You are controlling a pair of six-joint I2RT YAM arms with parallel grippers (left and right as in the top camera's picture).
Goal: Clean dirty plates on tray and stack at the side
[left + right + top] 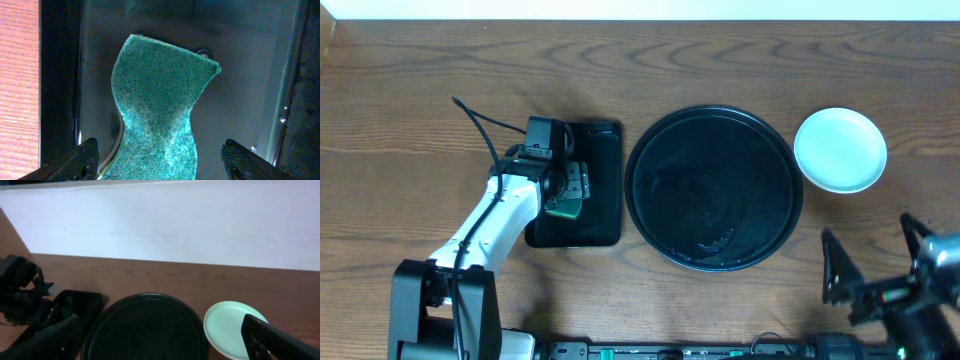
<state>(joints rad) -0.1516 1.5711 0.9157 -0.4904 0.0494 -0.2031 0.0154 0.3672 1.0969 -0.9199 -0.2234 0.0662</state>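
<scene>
At the left of the wooden table (pixel 420 80), your left arm (pixel 485 225) reaches over the small rectangular black tray (pixel 605 215). Your left gripper (pixel 160 147) is released, jaws spread wide over the tray floor. A green scouring sponge (pixel 155 95) lies between them, smooth and narrowed at the waist. The left wrist view shows a gap between it and each finger, so nothing is grasped. Just to the right sits the large round black tray (pixel 713 187), glossy, with a few wet-looking glints near its front rim. Right of that, off the tray and near its rim, a pale mint plate (pixel 840 150) rests on the table – whether others lie under it you cannot tell. At the far right your right gripper (pixel 866 230) hangs near the table's front edge, also released, its jaws well apart and holding nothing – the plate shows beyond them in the right wrist view.
</scene>
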